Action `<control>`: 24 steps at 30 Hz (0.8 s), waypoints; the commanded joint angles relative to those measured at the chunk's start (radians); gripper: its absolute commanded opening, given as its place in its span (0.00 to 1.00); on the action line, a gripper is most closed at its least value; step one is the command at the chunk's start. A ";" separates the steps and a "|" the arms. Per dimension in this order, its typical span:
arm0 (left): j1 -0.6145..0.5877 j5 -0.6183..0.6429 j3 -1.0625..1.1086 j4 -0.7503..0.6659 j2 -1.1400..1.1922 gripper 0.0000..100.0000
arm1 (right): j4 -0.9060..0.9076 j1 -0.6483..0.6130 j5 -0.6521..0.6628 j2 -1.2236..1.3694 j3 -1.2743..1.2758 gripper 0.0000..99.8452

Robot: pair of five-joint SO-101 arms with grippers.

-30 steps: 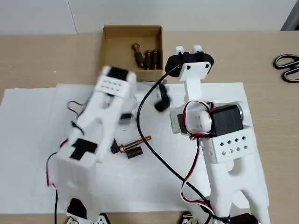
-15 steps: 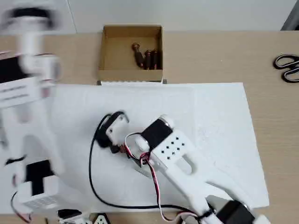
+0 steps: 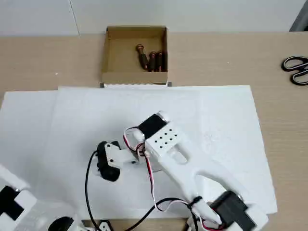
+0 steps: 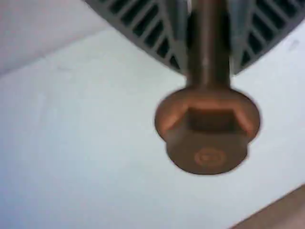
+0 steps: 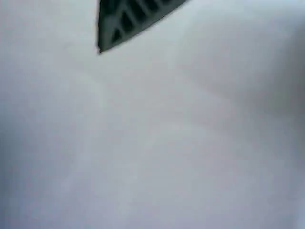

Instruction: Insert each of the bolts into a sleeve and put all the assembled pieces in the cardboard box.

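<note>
A copper bolt [image 4: 207,129] with a flanged hex head hangs between ribbed grey pads [image 4: 143,24]. My left gripper [image 4: 208,67] is shut on its shank, above the white sheet. The left arm [image 3: 19,202] sits at the table's near left corner. The right arm [image 3: 183,159] stretches from the near right across the sheet. My right gripper [image 3: 107,166] is low over the sheet left of centre, and the right wrist view looks at bare sheet [image 5: 167,143] just below it. The cardboard box [image 3: 115,53] at the far edge holds assembled pieces [image 3: 150,58] in its right half.
A white sheet [image 3: 216,115] covers most of the table in front of the box. Scissors [image 3: 296,70] lie on the bare wood at the far right. A black cable [image 3: 89,192] loops from the right gripper toward the near edge.
The left arm pulled back from the sheet's centre to the near left corner. The right arm swung from beside the box down to left of centre. The bolt and sleeve left the sheet's centre.
</note>
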 commanded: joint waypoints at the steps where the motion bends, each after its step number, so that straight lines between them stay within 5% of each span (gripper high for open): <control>1: -0.011 -0.008 -0.002 0.023 -0.057 0.01 | -0.062 -0.041 0.017 0.033 -0.072 0.37; 8: -0.006 -0.008 -0.002 0.021 -0.057 0.01 | -0.054 -0.107 0.017 0.160 -0.126 0.37; 16: -0.009 -0.008 -0.001 0.021 -0.057 0.01 | 0.163 -0.170 0.012 0.153 -0.127 0.36; 24: -0.009 -0.006 0.010 0.023 -0.057 0.01 | 0.125 -0.171 0.011 0.131 -0.121 0.17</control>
